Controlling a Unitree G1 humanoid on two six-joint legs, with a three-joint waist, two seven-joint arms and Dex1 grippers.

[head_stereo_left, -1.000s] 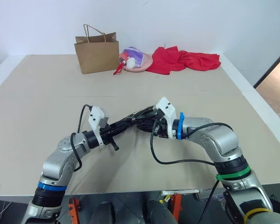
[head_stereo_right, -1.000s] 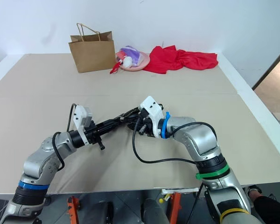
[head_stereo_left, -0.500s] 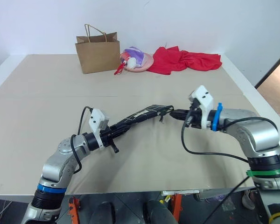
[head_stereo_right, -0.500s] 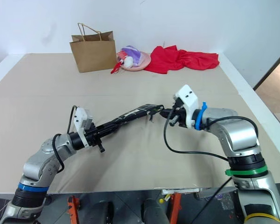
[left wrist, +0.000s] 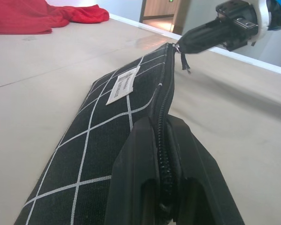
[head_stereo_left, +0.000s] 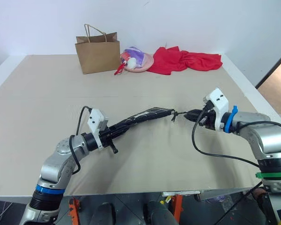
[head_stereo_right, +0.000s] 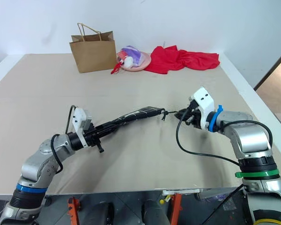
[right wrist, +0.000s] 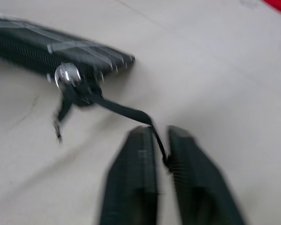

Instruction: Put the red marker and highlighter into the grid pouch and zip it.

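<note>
The grid pouch point(head_stereo_left: 145, 115), black with white lines and a small white label point(left wrist: 123, 84), hangs stretched out just above the table. My left gripper point(left wrist: 165, 154) is shut on its near end, at the zipper edge. The zipper looks closed along its length, with the slider at the far end. Its dark cord pull point(right wrist: 117, 107) trails from there into my right gripper point(right wrist: 161, 140), whose fingers point(right wrist: 131, 173) stand slightly apart with the cord between them. That right gripper point(head_stereo_left: 189, 115) sits just right of the pouch's tip. The red marker and the highlighter are out of view.
At the back of the tan table point(head_stereo_left: 47, 93) stand a brown paper bag point(head_stereo_left: 98, 50), a pink plate holding a soft toy point(head_stereo_left: 138, 60) and a crumpled red cloth point(head_stereo_left: 185, 60). The table's right edge point(head_stereo_left: 253, 89) runs close to my right arm.
My right gripper has travelled right along the pouch with the cord pull, away from my left gripper, and its fingers have parted. The left gripper has kept still, holding the pouch.
</note>
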